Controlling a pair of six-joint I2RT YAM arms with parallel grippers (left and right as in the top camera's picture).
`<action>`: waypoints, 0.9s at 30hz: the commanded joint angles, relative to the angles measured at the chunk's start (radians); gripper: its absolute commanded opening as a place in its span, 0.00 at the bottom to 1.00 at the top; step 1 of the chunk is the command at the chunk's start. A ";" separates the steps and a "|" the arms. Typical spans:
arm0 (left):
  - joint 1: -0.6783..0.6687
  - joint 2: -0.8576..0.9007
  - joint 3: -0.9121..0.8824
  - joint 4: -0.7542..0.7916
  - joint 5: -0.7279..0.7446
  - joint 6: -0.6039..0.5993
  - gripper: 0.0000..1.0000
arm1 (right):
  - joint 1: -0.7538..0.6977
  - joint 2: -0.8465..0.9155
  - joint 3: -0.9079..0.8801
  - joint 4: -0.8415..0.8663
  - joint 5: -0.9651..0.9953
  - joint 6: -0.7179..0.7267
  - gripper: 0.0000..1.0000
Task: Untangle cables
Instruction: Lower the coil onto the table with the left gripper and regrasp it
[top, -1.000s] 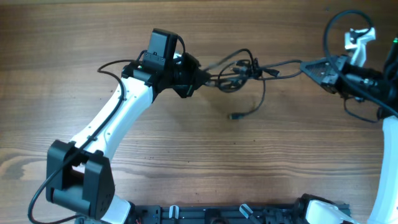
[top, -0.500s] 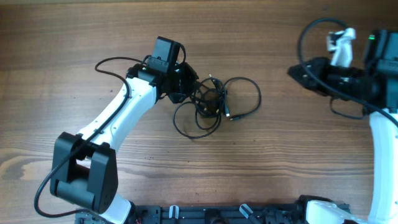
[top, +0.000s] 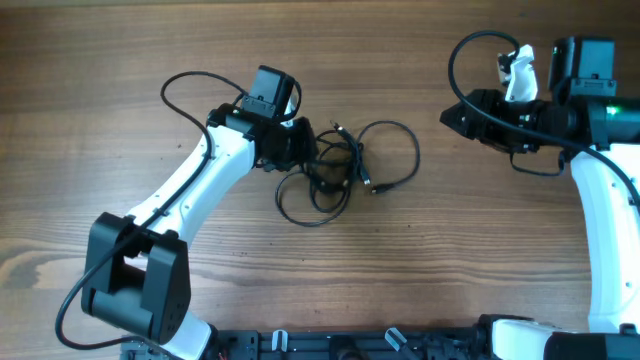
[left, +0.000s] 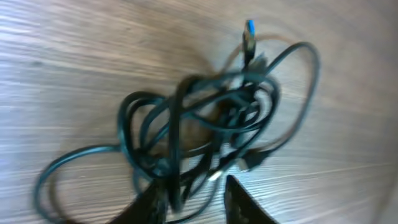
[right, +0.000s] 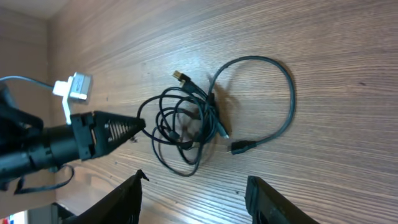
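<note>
Both pairs of jaws stand apart: the left gripper (left: 194, 204), blurred and cut off, straddles the cables (left: 205, 118); the right gripper (right: 198, 191) is empty.

Overhead view: fixed above, looked straight down on the whole table (top: 400, 80). Left wrist view: close, blurred, angled down at the cables (left: 176, 118). Right wrist view: farther off, faced leftward across the table. All three shared the cables.

We see a matt, grained wood table (top: 150, 60), smooth black plastic-sheathed cables (top: 335, 172) with metal plugs (right: 179, 75), and glossy white arms (top: 190, 195).
</note>
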 joint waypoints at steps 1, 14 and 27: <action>-0.004 0.007 0.003 -0.016 -0.053 0.139 0.34 | 0.004 0.022 0.016 -0.002 0.036 0.023 0.56; -0.121 0.196 0.003 -0.035 -0.103 0.025 0.25 | 0.004 0.039 0.016 -0.008 0.036 0.024 0.57; -0.121 0.241 -0.050 -0.058 -0.372 -0.109 0.33 | 0.004 0.043 0.016 0.001 0.037 0.020 0.60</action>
